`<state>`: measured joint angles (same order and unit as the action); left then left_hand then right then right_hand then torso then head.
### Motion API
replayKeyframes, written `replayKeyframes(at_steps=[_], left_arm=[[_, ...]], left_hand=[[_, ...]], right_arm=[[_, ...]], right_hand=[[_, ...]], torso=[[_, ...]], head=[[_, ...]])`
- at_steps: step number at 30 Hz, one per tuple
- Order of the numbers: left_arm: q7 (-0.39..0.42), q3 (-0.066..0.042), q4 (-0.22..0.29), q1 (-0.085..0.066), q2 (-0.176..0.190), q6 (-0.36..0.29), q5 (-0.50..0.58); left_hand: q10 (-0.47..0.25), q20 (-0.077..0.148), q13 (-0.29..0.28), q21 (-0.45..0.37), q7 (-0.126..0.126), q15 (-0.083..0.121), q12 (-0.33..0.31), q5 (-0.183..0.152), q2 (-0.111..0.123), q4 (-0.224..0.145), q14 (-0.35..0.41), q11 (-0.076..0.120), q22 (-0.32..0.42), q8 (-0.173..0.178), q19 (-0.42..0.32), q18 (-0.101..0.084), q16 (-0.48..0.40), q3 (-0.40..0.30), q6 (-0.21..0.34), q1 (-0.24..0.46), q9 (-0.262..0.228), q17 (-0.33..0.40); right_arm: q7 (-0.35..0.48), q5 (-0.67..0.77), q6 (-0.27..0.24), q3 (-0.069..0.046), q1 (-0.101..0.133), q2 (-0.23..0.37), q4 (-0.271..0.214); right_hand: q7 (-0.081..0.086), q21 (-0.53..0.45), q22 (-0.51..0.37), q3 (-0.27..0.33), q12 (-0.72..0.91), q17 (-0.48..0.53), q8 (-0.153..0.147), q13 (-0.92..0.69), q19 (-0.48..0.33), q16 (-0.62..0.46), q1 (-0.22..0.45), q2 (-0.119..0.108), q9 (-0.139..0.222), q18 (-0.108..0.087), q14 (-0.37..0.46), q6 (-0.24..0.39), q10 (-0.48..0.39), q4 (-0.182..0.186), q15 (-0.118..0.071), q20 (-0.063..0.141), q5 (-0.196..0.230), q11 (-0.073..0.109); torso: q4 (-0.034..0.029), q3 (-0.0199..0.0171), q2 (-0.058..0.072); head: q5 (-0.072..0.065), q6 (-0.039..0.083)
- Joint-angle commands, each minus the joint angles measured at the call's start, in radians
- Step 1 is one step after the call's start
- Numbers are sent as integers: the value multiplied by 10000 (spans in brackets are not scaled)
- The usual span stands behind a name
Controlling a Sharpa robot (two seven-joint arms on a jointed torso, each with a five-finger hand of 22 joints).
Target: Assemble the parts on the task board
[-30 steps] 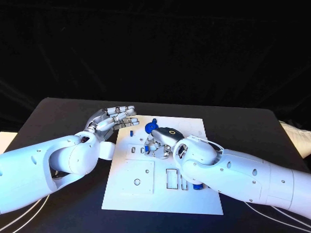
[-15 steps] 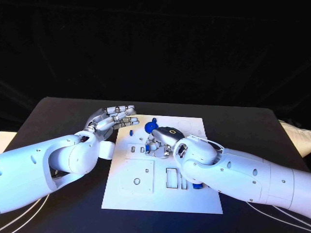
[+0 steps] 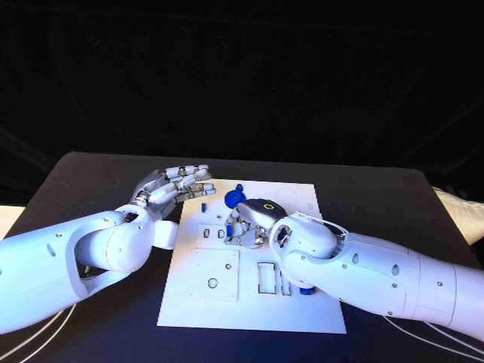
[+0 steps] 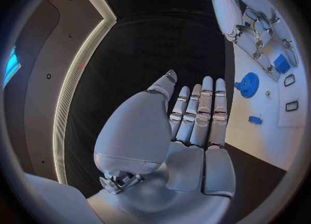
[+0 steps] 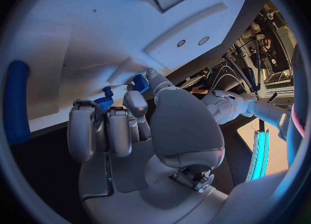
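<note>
— Parts (image 3: 234, 198) sit on the white task board (image 3: 253, 302) mid-surface; the blue gear lies at the far end, just beyond the right robot hand (image 3: 251, 225).

— Which hand's closer?

— The right. It's hunched over the board's middle, fingers curled round a small blue piece (image 5: 140, 83).

— And the left robot hand (image 3: 175, 185)?

— Spread flat, holding nothing, off the board's left edge, with the gear to its right.
</note>
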<state>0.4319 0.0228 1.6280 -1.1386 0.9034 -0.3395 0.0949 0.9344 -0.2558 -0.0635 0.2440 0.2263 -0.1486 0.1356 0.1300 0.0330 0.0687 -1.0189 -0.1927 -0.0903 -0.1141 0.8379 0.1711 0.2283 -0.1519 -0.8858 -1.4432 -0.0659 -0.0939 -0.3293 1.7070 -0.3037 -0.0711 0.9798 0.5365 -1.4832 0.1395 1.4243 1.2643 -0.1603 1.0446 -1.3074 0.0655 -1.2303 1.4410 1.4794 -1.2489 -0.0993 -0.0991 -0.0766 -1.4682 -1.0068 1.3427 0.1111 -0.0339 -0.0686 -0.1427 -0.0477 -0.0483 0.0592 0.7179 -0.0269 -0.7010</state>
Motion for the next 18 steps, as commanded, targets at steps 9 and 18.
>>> replayKeyframes(at_steps=[9,18], left_arm=[[-137,-7,-47,-5,-27,205,3],[-1434,-7,-396,-14,-4,489,-1354]], left_hand=[[-24,110,1,276,139,150,-69,-43,-81,-114,-511,33,-76,66,496,138,114,-51,44,48,-2,-128],[1845,1063,-163,1903,-363,1120,437,-61,-32,33,-3750,770,-800,-170,2862,156,2001,-61,-815,567,-56,-1588]], right_arm=[[450,-132,-1836,20,-109,344,-516],[2316,-1760,-2271,-437,-32,1261,-1184]], right_hand=[[1,-35,-1,314,4,-992,-2,19,-13,-64,130,-132,63,143,-681,157,-47,211,93,-103,71,-43],[77,-44,-1,488,-73,-1002,-35,90,-20,-75,-115,-122,147,145,-677,444,-141,401,142,-142,182,-106]], torso=[[10,-7,-3],[79,-24,-67]], head=[[-23,37],[23,95]])
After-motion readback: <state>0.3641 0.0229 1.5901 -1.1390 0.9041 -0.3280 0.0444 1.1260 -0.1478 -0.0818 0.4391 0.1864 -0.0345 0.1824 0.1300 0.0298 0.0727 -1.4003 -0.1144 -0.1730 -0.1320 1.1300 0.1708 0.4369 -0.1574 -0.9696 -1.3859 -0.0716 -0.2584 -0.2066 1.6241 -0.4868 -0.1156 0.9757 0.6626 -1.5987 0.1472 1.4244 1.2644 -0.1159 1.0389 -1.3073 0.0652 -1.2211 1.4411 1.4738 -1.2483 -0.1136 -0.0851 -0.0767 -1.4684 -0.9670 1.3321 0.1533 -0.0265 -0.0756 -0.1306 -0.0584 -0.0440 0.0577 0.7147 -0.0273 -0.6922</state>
